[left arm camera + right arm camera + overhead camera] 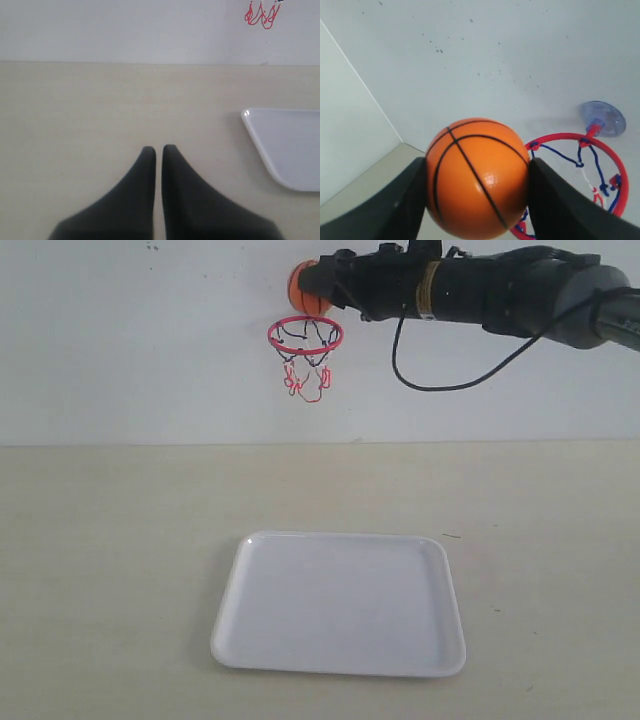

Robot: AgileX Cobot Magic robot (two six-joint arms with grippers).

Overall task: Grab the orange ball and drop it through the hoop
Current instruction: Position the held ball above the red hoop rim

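The orange ball (303, 288) (477, 177) with thin black seams is held in the air just above the hoop (305, 336). My right gripper (310, 287) (477, 175) is shut on it, one black finger on each side. The hoop has a red ring (580, 145), a short string net and a bluish suction cup (602, 118) stuck to the white wall. My left gripper (158, 148) hangs low over the beige table, shut, with nothing between its fingers. It does not show in the exterior view.
A white tray (340, 602) (285, 145) lies on the beige table below the hoop, toward the front. The white wall (150, 340) stands right behind the hoop. A black cable (440, 380) hangs under the right arm.
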